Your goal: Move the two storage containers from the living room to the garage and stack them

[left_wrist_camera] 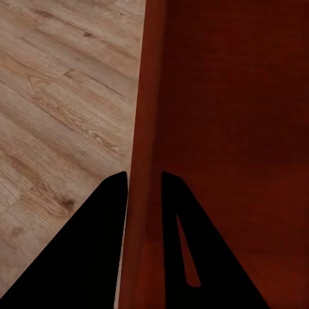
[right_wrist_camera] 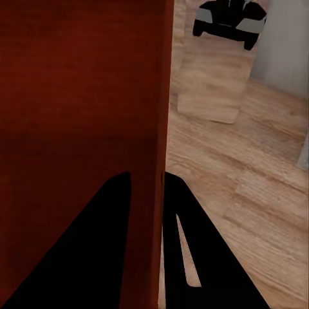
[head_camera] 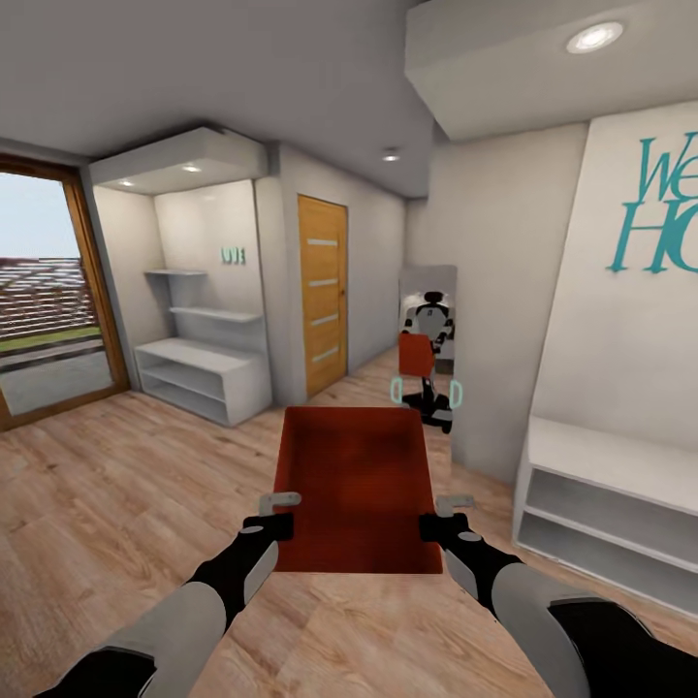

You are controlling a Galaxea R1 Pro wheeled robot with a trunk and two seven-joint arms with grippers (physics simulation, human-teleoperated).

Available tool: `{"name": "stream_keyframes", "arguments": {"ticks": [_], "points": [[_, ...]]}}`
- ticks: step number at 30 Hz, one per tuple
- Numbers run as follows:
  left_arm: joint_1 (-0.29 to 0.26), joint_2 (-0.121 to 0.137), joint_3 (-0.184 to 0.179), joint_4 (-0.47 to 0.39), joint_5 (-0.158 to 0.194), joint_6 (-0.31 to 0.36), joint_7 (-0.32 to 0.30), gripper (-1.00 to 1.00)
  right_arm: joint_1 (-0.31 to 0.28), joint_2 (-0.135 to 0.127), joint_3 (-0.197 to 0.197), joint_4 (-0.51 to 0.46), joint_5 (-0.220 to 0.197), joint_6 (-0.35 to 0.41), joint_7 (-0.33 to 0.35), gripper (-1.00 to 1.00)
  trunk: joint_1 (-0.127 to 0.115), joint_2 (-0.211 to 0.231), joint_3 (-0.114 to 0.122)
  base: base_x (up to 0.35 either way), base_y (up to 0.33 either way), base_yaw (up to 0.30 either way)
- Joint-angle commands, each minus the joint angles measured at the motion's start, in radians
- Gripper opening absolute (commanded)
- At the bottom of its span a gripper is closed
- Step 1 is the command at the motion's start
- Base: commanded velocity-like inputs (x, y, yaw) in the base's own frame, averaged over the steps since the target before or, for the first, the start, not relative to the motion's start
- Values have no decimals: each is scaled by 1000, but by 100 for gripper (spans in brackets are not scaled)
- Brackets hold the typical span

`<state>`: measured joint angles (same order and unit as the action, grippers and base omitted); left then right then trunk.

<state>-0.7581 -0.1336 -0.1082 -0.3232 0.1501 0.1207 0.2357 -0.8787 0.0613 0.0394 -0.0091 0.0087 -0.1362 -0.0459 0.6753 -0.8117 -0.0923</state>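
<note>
While both arms reach forward over the light wood plank floor [head_camera: 116, 504], the setting is a pale-walled hallway: a glazed door with a wood frame [head_camera: 48, 291] at far left, a white open shelf unit [head_camera: 204, 373] in an alcove, a wooden door [head_camera: 322, 291] with pale horizontal inserts, a tall mirror [head_camera: 428, 344] that reflects the robot and its load, and a white low bench shelf [head_camera: 606, 504] at right under teal lettering [head_camera: 659, 208]. One storage container [head_camera: 354, 485], plain orange-red, rectangular, open-topped with straight flat walls, is held in the air just ahead of the robot, centred between the arms, its smooth matte inside facing up. Left end effector [head_camera: 276, 514] grips the container's left wall: in the left wrist view its two dark fingers [left_wrist_camera: 96, 238] stand narrowly apart with the thin wall [left_wrist_camera: 145, 161] clamped between them, one inside and one outside. Right end effector [head_camera: 448, 517] does the same on the right wall; in the right wrist view its fingers [right_wrist_camera: 96, 244] pinch the wall edge [right_wrist_camera: 164, 129], narrow gap only. Plank grain shows clearly below both.
</note>
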Motion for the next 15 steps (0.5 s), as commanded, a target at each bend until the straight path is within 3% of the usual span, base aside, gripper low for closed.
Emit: {"name": "stream_keyframes", "arguments": {"ticks": [1,7,15], "points": [[-1,75,76,-28,-14,-39,14,-100,0,0,-16,3,-6,-3,-3,-100,1,-1,-2,318,-94,0],[-1,75,76,-28,-14,-39,14,-100,0,0,-16,3,-6,-3,-3,-100,1,-1,-2,318,-94,35],[-1,75,76,-28,-14,-39,14,-100,0,0,-16,3,-6,-3,-3,-100,1,-1,-2,318,-95,238]]}}
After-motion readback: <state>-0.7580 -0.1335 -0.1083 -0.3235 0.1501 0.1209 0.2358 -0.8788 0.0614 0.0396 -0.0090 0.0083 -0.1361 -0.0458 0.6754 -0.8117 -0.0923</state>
